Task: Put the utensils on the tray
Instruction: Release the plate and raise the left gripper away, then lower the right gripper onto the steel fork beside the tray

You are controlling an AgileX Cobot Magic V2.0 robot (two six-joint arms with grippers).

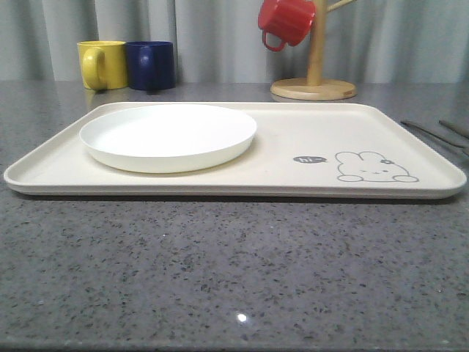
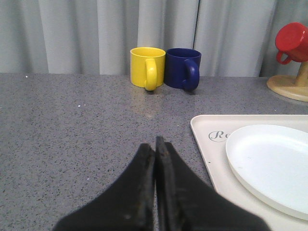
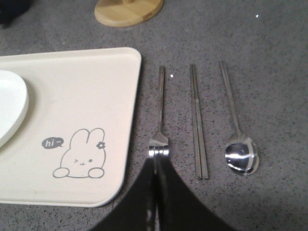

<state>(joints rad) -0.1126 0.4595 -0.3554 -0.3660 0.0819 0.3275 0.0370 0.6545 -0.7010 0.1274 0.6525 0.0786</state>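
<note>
The silver fork (image 3: 160,103), the pair of chopsticks (image 3: 197,125) and the spoon (image 3: 241,155) lie side by side on the grey table, just off the cream tray (image 3: 86,82) at its rabbit-drawing end. My right gripper (image 3: 156,161) is shut and covers the fork's tines; nothing looks pinched between its fingers. Left of the tray (image 2: 211,159), my left gripper (image 2: 155,144) is shut and empty over bare table. In the front view the tray (image 1: 308,147) spans the middle, and the utensils (image 1: 429,130) show as thin dark lines at the right edge.
A round white plate (image 1: 168,136) sits on the tray's left half. A yellow mug (image 1: 102,64) and a blue mug (image 1: 150,64) stand at the back left. At the back right, a red mug (image 1: 286,20) hangs on a wooden stand (image 1: 315,88).
</note>
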